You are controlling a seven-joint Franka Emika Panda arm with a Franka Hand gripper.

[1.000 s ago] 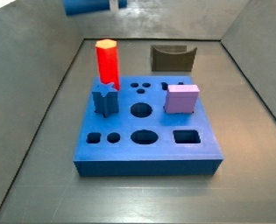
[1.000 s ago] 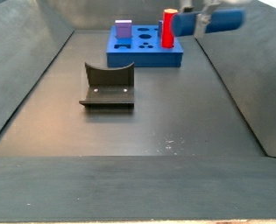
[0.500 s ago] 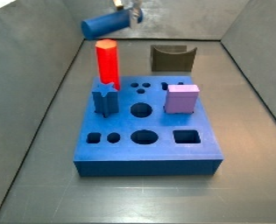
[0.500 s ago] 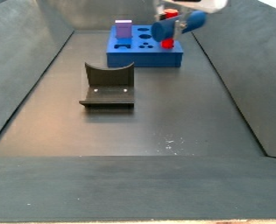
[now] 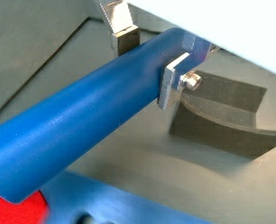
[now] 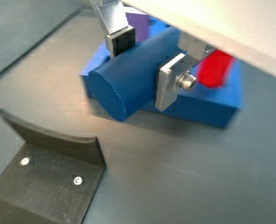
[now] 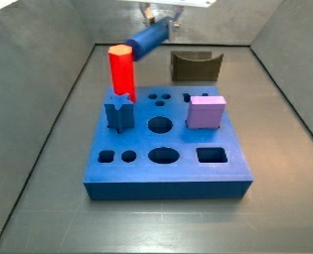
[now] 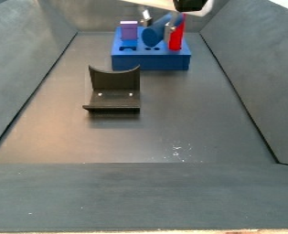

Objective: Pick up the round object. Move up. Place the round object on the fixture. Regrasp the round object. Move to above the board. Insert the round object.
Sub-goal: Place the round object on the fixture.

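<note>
My gripper [image 5: 150, 54] is shut on the round object, a long plain blue cylinder [image 5: 88, 118], held lying on its side in the air. In both side views the cylinder [image 7: 148, 38] [image 8: 156, 31] hangs tilted above the floor between the board [image 7: 166, 149] and the fixture [image 7: 196, 66]. The silver fingers [image 6: 173, 80] clamp it near one end. The fixture also shows in both wrist views [image 5: 228, 118] [image 6: 46, 175], below the gripper. The board also shows in a wrist view [image 6: 210, 107] and in a side view [image 8: 153, 57].
A red hexagonal peg [image 7: 120, 67], a short dark-blue star peg [image 7: 117, 111] and a lilac cube [image 7: 206, 111] stand in the board. Grey walls [image 7: 53, 89] slope up on both sides of the floor.
The gripper has carried the blue cylinder from high at the back left rightward and lower, toward the fixture. The cylinder now tilts more.
</note>
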